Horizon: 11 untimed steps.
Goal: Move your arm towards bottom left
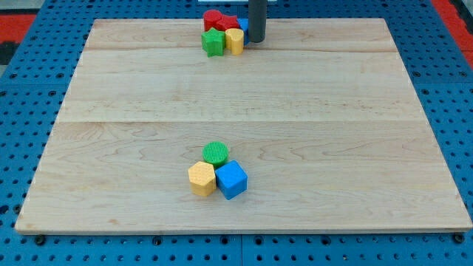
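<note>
My tip (256,40) stands near the view's top centre of the wooden board (355,133), touching or just right of a cluster of blocks. That cluster holds two red blocks (216,20), a green star-shaped block (213,43), a yellow block (234,40) and a sliver of a blue block (242,24) partly hidden behind the rod. Near the view's bottom centre sits a second cluster: a green round block (216,153), a yellow hexagonal block (202,178) and a blue cube (231,179), all touching. The tip is far beyond this second cluster.
The board lies on a blue perforated table (29,89). A red area (454,11) shows at the view's top right corner.
</note>
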Tool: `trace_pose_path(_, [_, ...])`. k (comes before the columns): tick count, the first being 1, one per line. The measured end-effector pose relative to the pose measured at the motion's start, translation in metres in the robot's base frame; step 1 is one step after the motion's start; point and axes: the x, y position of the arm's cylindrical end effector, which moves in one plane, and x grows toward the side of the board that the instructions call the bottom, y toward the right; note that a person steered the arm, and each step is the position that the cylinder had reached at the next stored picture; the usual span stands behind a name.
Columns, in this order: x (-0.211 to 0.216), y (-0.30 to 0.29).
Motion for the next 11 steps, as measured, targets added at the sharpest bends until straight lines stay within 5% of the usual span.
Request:
trace_pose_path(7, [0.131,0.016])
trace_pose_path(9, [0.11,-0.151])
trace_pose_path(11, [0.171,-0.232])
